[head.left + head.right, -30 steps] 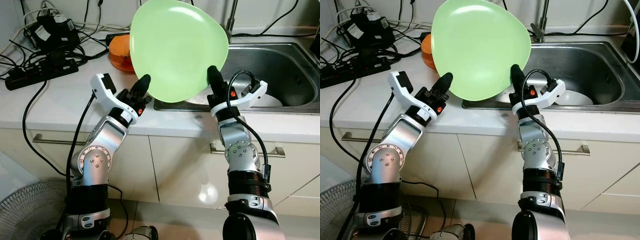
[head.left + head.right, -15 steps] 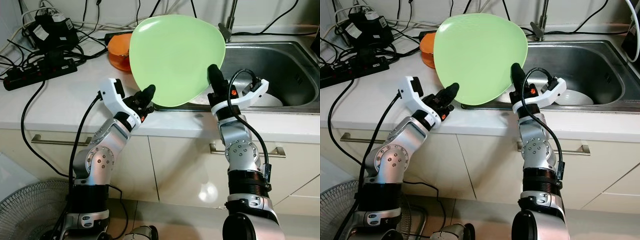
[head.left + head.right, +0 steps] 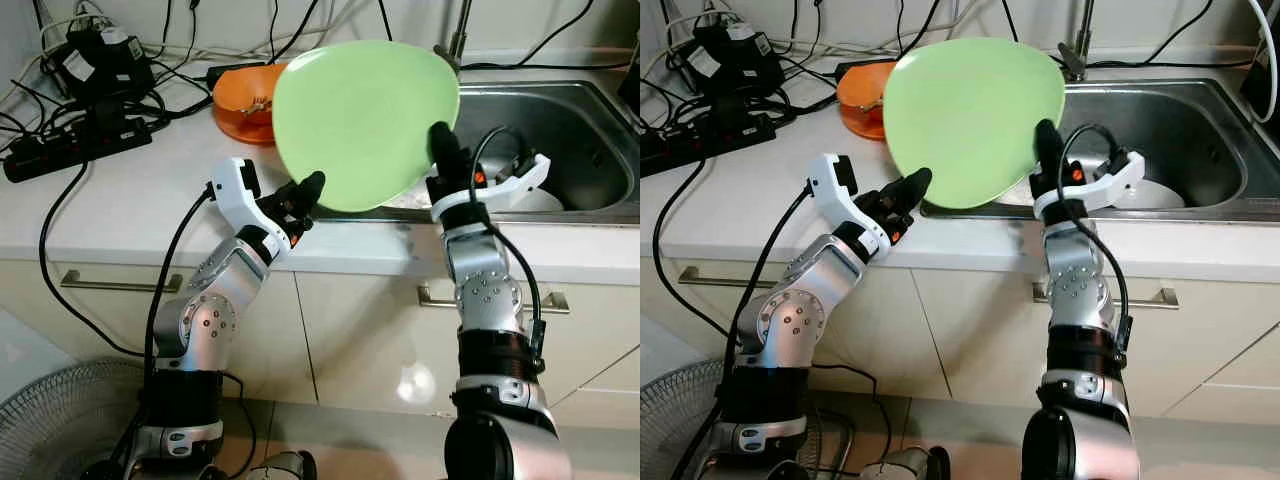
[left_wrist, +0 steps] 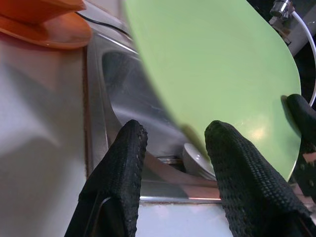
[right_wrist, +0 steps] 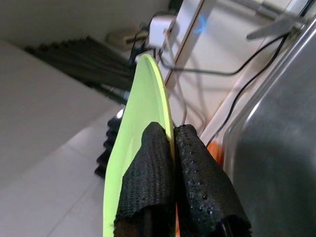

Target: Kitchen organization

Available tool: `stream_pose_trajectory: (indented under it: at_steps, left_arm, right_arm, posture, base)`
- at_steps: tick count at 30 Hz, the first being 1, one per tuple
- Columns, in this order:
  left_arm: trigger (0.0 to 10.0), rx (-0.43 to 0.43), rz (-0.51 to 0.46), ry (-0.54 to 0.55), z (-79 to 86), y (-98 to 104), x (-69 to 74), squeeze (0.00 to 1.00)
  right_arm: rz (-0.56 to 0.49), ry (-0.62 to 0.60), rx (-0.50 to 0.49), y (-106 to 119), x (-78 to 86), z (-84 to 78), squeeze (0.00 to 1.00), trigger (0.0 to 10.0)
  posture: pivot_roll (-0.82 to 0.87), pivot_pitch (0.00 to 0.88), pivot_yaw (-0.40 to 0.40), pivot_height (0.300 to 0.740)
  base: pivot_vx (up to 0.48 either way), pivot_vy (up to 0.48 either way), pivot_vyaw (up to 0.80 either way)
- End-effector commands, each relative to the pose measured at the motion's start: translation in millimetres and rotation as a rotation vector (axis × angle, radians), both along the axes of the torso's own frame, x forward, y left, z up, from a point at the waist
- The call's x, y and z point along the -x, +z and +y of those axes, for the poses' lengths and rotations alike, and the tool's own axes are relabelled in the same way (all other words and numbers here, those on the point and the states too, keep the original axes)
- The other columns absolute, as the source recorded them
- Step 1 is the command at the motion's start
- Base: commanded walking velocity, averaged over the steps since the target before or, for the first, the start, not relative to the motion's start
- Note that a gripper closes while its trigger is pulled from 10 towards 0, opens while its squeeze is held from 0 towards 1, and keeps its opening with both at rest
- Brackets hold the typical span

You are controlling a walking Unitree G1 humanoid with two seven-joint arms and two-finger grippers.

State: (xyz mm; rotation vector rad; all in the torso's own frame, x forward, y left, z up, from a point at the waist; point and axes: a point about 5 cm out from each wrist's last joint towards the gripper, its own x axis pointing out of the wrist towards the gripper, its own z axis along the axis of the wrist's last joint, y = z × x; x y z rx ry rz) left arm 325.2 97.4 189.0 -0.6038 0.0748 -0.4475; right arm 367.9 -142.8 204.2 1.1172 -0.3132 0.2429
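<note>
1. Head views: right gripper [image 3: 438, 140] pinches the rim of the green plate [image 3: 365, 120], held near-upright over the seam between tabletop [image 3: 130, 210] and sink [image 3: 560, 130]. Left gripper [image 3: 305, 190] sits at the lower rim. My read: keep the pinch firm and tilt slowly, since a one-edge hold may slip.
2. Left wrist view: jaws spread, one finger [image 4: 123, 168] clear of the plate, the other in front of its upper face.
3. Right wrist view: jaws pressed onto the plate edge.
4. Count: one green plate, one orange bowl [image 3: 245, 100], one white dish [image 3: 1160, 195] in the sink.
</note>
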Motion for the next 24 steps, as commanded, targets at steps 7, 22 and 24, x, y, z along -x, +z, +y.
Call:
stream_pose_trajectory:
  at_steps: [7, 22, 24]
  left_arm:
    - [10.0, -0.02, -0.003, -0.012, 0.9, 0.8, -0.2, 0.0]
    - [10.0, -0.116, -0.048, -0.029, -2.7, 3.8, 2.7, 0.0]
    - [10.0, -0.139, -0.059, -0.033, -3.6, 4.6, 3.5, 0.0]
  right_arm:
    - [0.063, -0.145, -0.047, 9.7, -15.1, -22.2, 0.0, 0.0]
    - [0.21, -0.372, 0.17, 17.2, -31.9, -47.8, 0.0, 10.0]
    - [0.231, -0.387, 0.218, 17.6, -34.4, -45.1, 0.0, 10.0]
  posture:
    - [0.16, 0.027, 0.123, 0.74]
    - [0.16, 0.025, 0.119, 0.74]
    - [0.17, 0.025, 0.119, 0.74]
  base:
    - [0.0, 0.0, 0.0]
    - [0.0, 0.0, 0.0]
    - [0.0, 0.0, 0.0]
